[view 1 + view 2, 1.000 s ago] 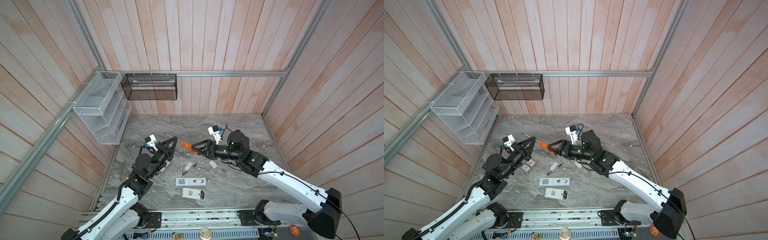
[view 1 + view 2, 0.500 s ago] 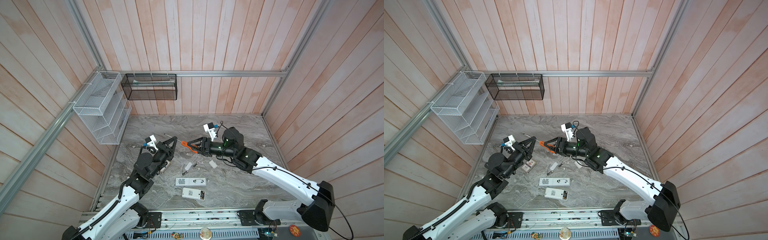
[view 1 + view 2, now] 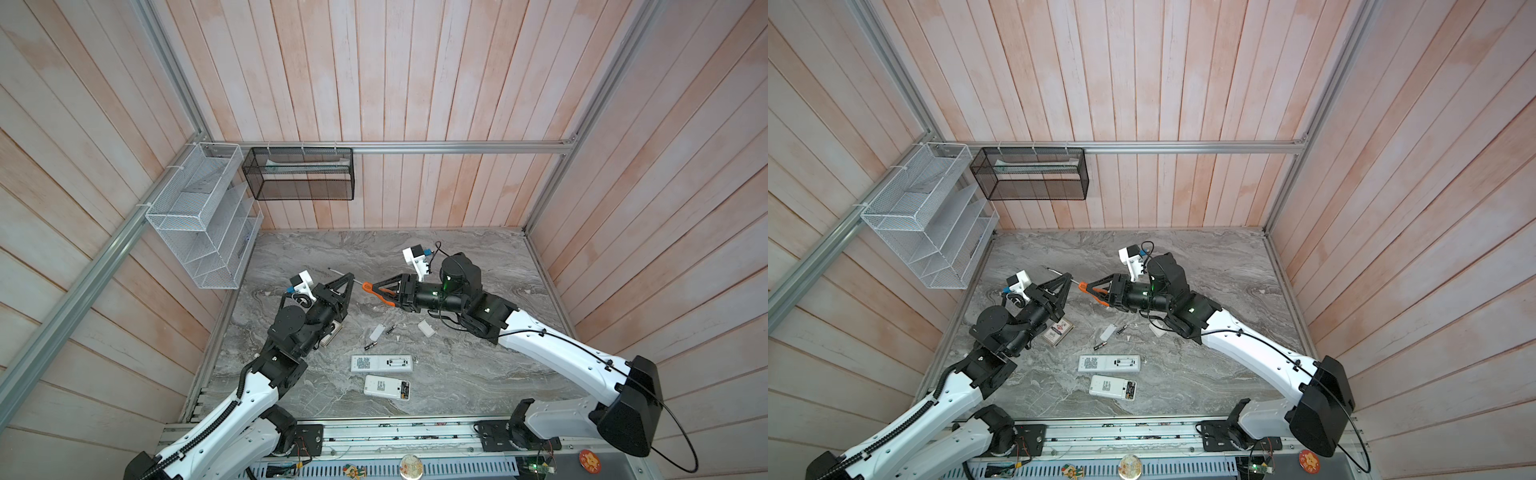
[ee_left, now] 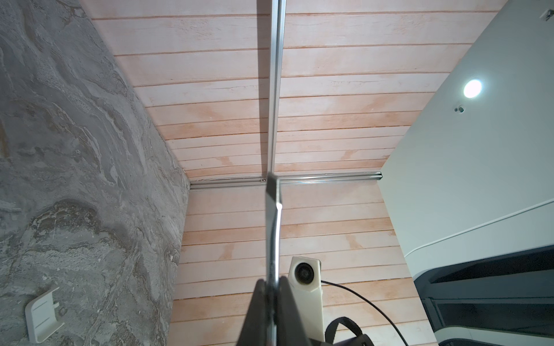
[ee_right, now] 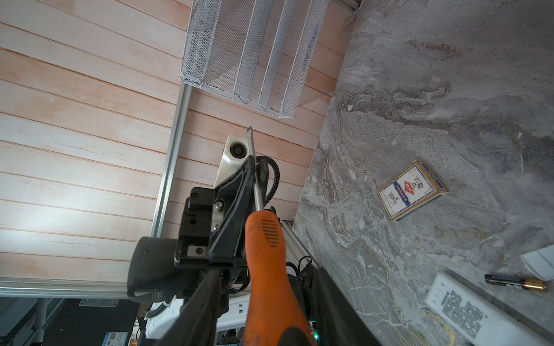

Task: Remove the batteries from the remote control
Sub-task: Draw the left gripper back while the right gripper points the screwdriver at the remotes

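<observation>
Above the middle of the grey tabletop (image 3: pixel 478 257), a screwdriver (image 3: pixel 367 286) is held in the air between the two arms. Its metal shaft is clamped in the left claw (image 3: pixel 353 276), whose fingers are pressed tight on it, as is seen plainly from the left wrist. Its orange handle lies between the fingers of the right claw (image 3: pixel 376 289); whether they are pressing on it cannot be told. Two batteries (image 3: pixel 370 345) are seen lying loose on the tabletop, near two small white covers (image 3: pixel 376 331) and just beyond two white remotes (image 3: pixel 382 362). Dark and gold cells (image 3: pixel 405 391) are also seen in the open compartment of the nearer remote (image 3: pixel 387 387). A card box (image 3: pixel 1057 331) lies under the left arm
</observation>
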